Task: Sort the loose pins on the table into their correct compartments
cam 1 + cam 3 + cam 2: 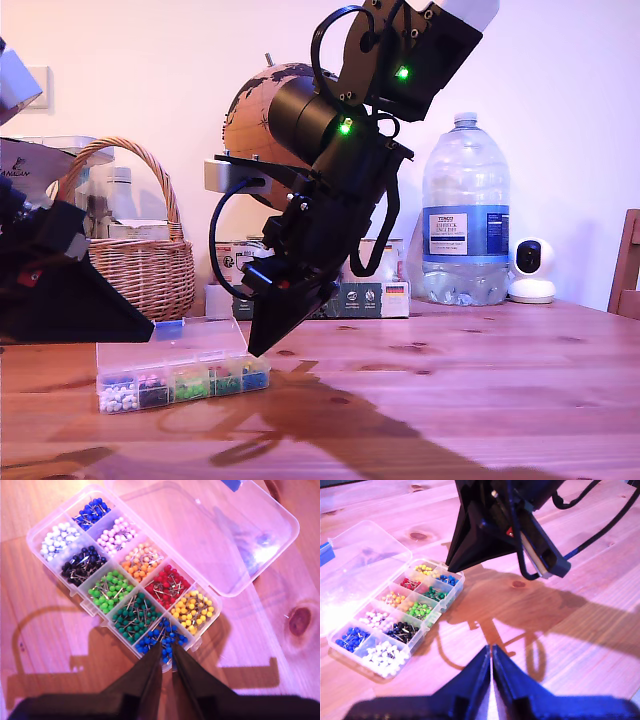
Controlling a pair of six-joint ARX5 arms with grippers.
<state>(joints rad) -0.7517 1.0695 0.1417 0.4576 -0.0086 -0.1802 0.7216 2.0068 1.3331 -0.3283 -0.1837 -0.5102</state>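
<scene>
The organiser box [170, 358] sits at about 8 o'clock in the exterior view, its clear lid [200, 540] lying open and flat. I count ten compartments in two rows of five: white, black, green, dark green and blue in one, dark blue, pink, orange, red and yellow in the other. I cannot pick out any loose pins on the surface.

My second gripper [166, 660] hangs over the blue pinheads [160, 640] at the box's 3 o'clock end in the exterior view. Its jaws are a sliver apart, and I cannot tell whether they pinch anything. My first gripper [490, 652] is off the box, jaws closed on nothing.

The surface [480, 380] is knotty pine. Behind stand one wicker basket [140, 265], one globe [255, 120], one water bottle [466, 215] and one white camera [532, 270].
</scene>
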